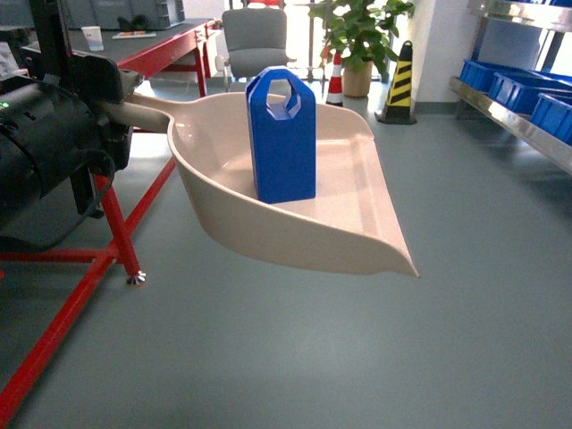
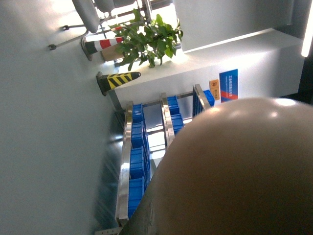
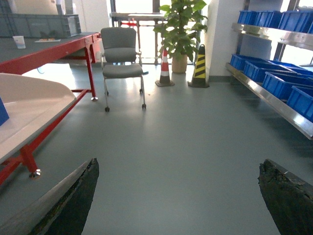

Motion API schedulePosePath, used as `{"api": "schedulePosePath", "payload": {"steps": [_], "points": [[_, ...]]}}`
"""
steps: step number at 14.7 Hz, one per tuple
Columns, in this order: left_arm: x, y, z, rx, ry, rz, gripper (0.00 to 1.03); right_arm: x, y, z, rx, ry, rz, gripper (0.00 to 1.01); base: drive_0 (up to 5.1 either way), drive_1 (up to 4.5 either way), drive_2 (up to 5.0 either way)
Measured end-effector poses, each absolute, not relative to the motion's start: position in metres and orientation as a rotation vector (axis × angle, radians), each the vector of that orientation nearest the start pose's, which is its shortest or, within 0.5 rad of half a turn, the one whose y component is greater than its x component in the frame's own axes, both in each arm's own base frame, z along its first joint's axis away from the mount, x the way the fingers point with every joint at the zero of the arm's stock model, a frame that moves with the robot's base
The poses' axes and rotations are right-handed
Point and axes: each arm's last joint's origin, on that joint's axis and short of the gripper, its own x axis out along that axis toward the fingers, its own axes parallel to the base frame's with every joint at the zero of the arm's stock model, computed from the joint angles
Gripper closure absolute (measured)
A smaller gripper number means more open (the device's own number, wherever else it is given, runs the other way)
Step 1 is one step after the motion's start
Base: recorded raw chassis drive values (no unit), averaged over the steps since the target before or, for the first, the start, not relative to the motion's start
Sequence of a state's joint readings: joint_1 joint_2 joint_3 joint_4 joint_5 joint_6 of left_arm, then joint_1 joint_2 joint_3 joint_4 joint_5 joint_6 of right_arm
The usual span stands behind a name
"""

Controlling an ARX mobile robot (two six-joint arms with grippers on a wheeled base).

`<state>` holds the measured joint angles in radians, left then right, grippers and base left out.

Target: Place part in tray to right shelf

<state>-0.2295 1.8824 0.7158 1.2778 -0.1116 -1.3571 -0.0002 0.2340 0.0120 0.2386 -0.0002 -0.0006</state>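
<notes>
One part (image 1: pixel 281 138) stands upright in the tray (image 1: pixel 357 223), toward the back of the pan, hex hole at top. Tray is held in the air above the grey floor (image 1: pixel 375 357), lip pointing toward the camera and to the right. Its handle (image 1: pixel 134 112) runs into the left arm's black housing; the left gripper itself is hidden, so I cannot tell its state. Left wrist view is mostly filled by the tray's underside. Right gripper (image 3: pixel 181 196) spread wide, holding nothing, tray edge just off its left finger (image 3: pixel 73 200). Right shelf (image 1: pixel 518 112) sits far right with blue crates (image 1: pixel 514 85), well apart from the tray. Red-framed table (image 1: pixel 134 45) behind left.
</notes>
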Motion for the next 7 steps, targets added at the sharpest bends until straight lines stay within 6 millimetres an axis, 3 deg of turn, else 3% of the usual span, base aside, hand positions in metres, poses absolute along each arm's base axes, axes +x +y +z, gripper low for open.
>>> {"api": "schedulePosePath", "payload": {"steps": [7], "points": [[0.3400,-0.0761,0.1638,-1.373,-0.012,-0.174,0.91,0.1120,0.0000,0.1713,-0.001,-0.021,0.000,0.03,0.0,4.35,-4.3]]}}
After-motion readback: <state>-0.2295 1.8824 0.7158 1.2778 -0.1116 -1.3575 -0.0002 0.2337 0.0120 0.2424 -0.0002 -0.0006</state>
